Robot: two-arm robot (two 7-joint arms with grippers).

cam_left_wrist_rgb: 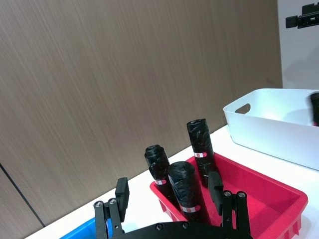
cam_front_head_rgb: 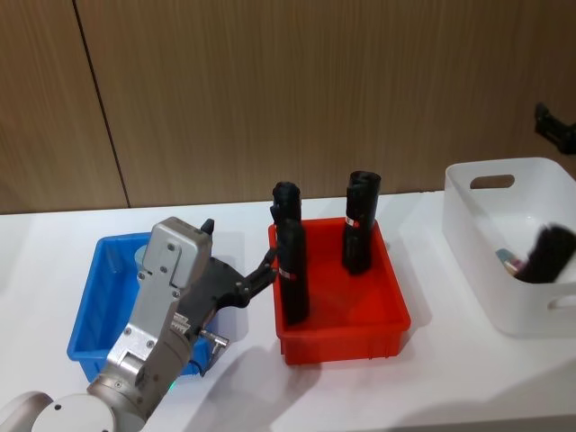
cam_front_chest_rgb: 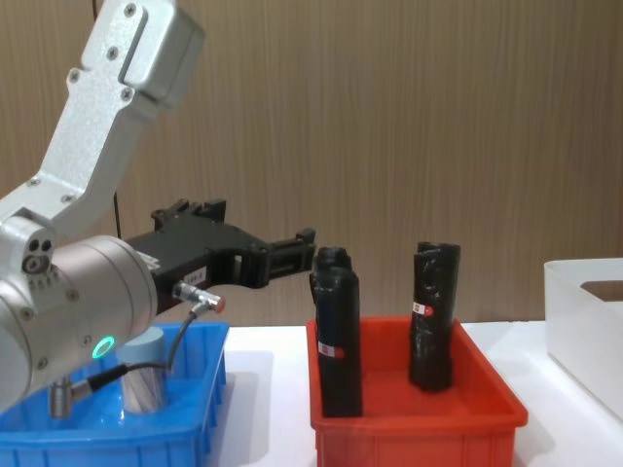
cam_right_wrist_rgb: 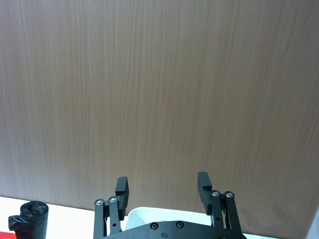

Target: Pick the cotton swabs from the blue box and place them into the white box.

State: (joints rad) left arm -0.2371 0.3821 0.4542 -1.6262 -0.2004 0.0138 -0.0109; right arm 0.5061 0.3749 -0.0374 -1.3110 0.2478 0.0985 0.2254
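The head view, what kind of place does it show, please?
Probably a robot test or demo bench, not a home: a plain white table against a brown wood-panel wall, with sorting bins in a row: a shallow blue plastic box, a red plastic bin and a white plastic box.

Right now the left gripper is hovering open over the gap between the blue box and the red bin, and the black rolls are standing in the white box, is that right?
Not quite. The black rolls stand in the red bin, as the head view shows. The left gripper does hover open over the gap between the blue box and the red bin.
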